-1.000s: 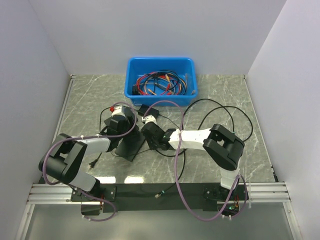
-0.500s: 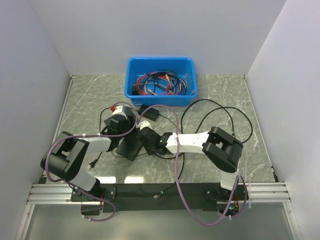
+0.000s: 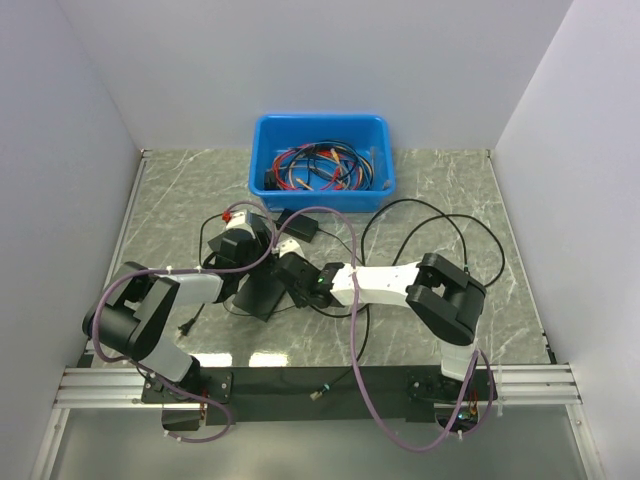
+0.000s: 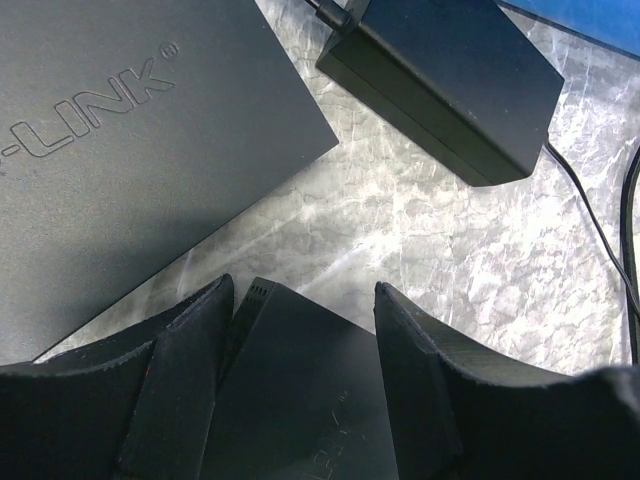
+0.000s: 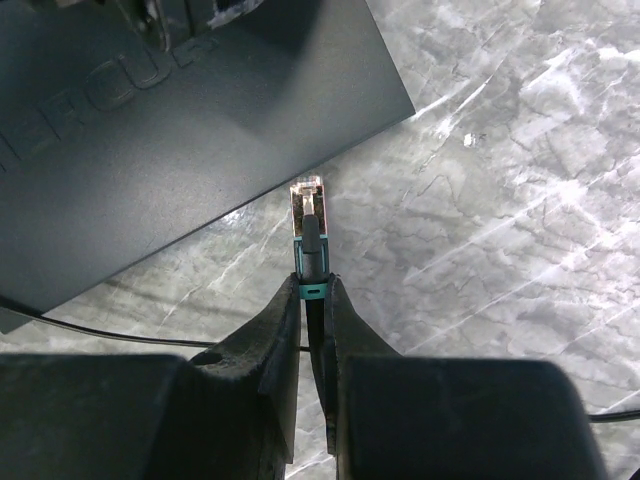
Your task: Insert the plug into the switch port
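Noted right gripper (image 5: 310, 285) further left than a second ago, now close up to switch (image 5: 150, 130); bin (image 3: 320, 120) and adapter (image 4: 440, 80) unmoved.

Right wrist view: found plug (image 5: 308, 215) pinched in narrow jaws, clear tip with brass contacts sticking out past fingertips, teal band (image 5: 308, 290) at the pinch. Placed tip just short of switch's near edge, over table (image 5: 500, 200); cannot say whether touching. Read "MERCUS" on switch top, rest hidden behind parts at top edge. Cannot make out any port: side facing plug seen only as a thin line. Cannot identify blurred parts at top edge of view.

Left wrist view: found left gripper (image 4: 305, 292) wide, fingers (image 4: 190, 370) flanking a black box (image 4: 290, 380) that fills the gap; cannot tell whether clamped. Cannot read faint lettering on box. Read "-LINK" on larger slab (image 4: 120, 140) at upper left, cut off by frame. Saw adapter beyond, apart from both.

Top view: cannot separate box from slab, nor see either gripper's tips, hidden under arms (image 3: 390, 280). Saw red, blue and black leads (image 3: 320, 168) tangled in bin; cannot trace any single one.
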Robot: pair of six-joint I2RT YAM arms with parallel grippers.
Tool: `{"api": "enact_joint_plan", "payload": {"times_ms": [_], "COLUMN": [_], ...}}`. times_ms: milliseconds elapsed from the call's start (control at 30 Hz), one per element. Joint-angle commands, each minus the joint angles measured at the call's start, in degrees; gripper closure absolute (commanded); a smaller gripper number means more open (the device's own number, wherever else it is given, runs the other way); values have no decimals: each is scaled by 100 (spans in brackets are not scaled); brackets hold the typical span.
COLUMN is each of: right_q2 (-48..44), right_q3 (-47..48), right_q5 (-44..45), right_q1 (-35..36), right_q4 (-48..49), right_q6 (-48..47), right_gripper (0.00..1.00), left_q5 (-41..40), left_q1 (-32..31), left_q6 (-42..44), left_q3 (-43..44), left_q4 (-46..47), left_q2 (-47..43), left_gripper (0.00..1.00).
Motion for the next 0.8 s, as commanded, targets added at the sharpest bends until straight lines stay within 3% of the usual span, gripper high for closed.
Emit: {"api": "enact_joint_plan", "payload": {"times_ms": [0, 767], "right_q2": [-233, -259], "right_q3": [231, 205], "right_q5": [103, -117], "right_q1": [-98, 210], "right_q4": [417, 865], "right_q6": [-75, -347], "right_gripper": [100, 100], "left_q5": [434, 864], "left_q1": [-78, -70], "left_q6": [-30, 102], "left_q3": [-51, -69], "left_q4": [-192, -8], "left_q2": [131, 351], "left_gripper": [36, 37]}}
